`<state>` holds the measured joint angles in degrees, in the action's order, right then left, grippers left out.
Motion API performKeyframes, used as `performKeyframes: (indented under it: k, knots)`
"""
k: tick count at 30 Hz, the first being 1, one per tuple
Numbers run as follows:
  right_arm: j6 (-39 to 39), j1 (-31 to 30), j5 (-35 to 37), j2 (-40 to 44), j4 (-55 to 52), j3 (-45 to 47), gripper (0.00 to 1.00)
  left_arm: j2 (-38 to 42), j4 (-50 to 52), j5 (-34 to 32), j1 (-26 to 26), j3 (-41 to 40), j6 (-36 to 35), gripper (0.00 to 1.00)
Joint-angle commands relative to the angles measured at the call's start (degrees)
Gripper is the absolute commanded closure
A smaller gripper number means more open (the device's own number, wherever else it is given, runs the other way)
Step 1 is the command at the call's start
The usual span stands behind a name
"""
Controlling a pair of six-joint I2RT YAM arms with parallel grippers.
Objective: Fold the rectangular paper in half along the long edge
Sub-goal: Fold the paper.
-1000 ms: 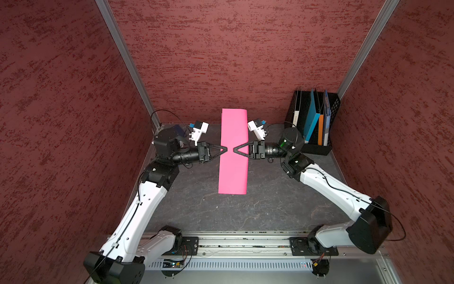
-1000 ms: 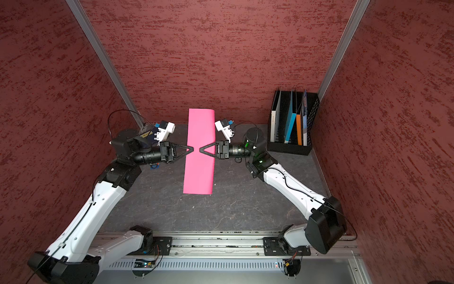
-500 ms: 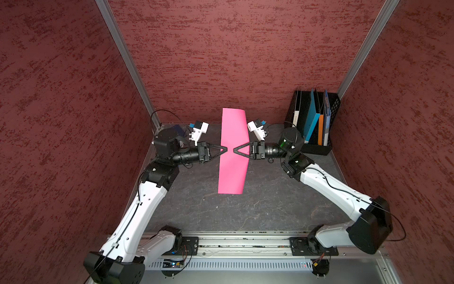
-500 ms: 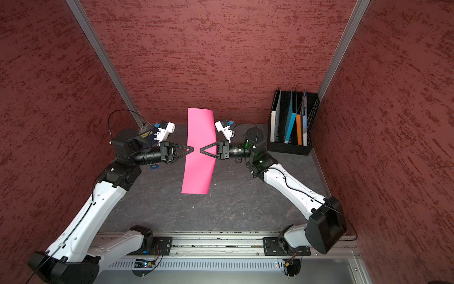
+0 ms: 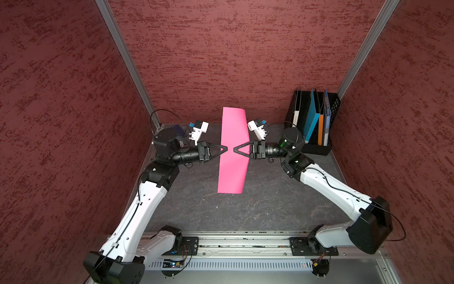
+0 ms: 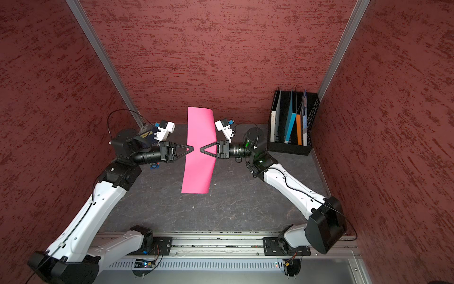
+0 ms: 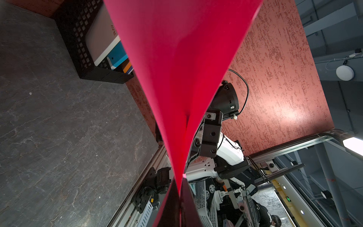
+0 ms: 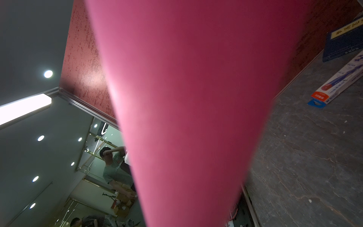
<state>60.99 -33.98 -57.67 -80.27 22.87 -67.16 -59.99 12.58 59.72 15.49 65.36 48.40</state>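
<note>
Both tools pressed shut, left gripper point(image 5: 225, 149) and right gripper point(image 5: 235, 149) each pinching a long side of the rectangular paper point(image 5: 233, 125) at mid-length, centre frame over the table point(image 5: 265, 204), and it looks light, floppy and crease-prone, so those edge pinches seem the right hold

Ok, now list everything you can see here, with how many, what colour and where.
paper: one, pink, held up between the grippers, pinched mid-length
file rack: one, black, back right corner
folders: about four, white, blue, orange, dark blue, upright in the rack
booklet: one, navy with yellow label, flat by the wall
pen box: one, white, red and blue, beside the booklet
table: one, dark grey
walls: three, red, around the table
left gripper: one, black, shut on the paper
right gripper: one, black, shut on the paper
</note>
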Motion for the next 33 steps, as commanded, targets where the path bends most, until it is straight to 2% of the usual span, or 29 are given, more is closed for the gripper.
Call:
performKeyframes:
  k: [1,12,28,30,32,33]
  knots:
    - [0.2,-0.4,0.1,-0.5,2.5,-2.9,1.0,-0.3,-0.9,0.9,0.9,-0.6,0.1,0.94]
    - [-0.6,-1.3,-0.3,-1.8,1.7,-4.6,1.0,-1.1,-0.7,0.9,1.8,-0.7,-0.1,0.92]
    - [-6.4,-1.4,-1.4,0.2,-8.2,-4.3,1.0,-1.3,0.0,0.7,1.7,0.3,-0.7,0.91]
    - [-6.6,-1.4,-1.3,0.4,-8.5,-4.3,1.0,-1.4,0.1,0.7,1.7,0.3,-0.8,0.92]
    - [-6.6,-1.5,-1.4,0.4,-8.2,-4.5,1.0,-1.3,0.2,0.7,1.7,0.2,-0.8,1.0]
    - [-6.5,-1.4,-1.4,0.5,-8.1,-4.5,1.0,-1.2,0.3,0.6,1.7,0.2,-0.9,1.0]
